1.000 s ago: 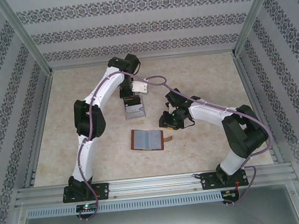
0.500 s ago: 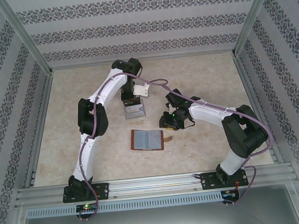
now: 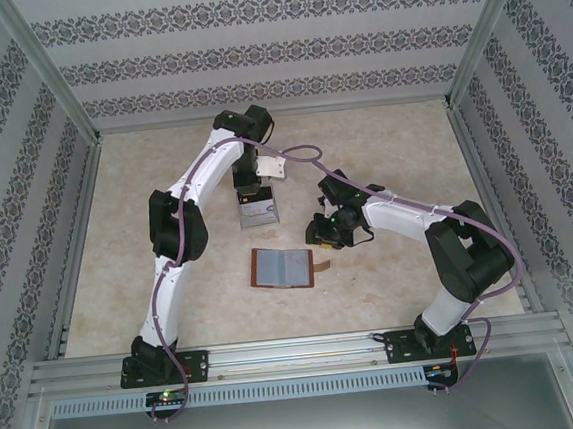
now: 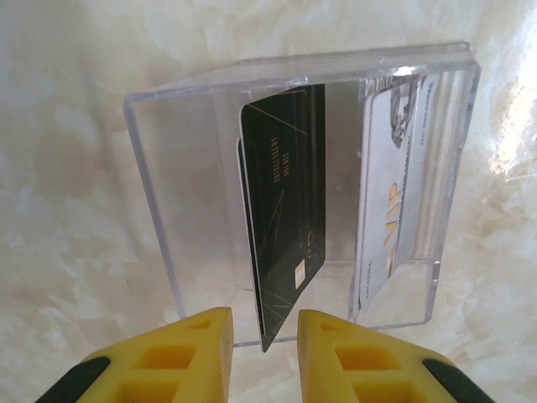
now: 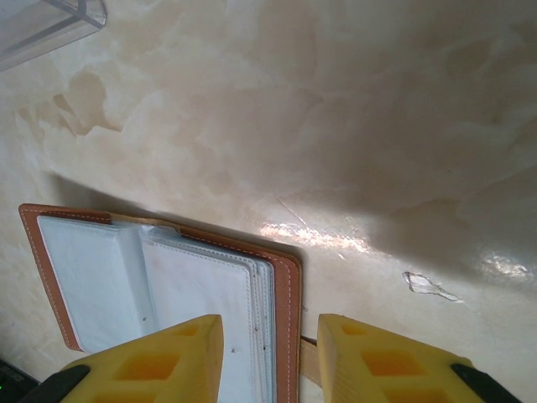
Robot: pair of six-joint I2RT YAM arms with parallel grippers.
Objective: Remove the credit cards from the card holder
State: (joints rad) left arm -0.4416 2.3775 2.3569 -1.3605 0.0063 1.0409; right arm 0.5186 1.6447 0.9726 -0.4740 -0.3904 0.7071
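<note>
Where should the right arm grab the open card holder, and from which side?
Probably its right brown edge, next to the strap tab, coming straight down from above. The card holder lies open and flat on the table, so the stacked, stitched rim is the only thickness on offer; the right gripper has its jaws part open, hovering near that edge.

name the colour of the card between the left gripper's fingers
The card is black with thin gold lines; clearest in the left wrist view.
</note>
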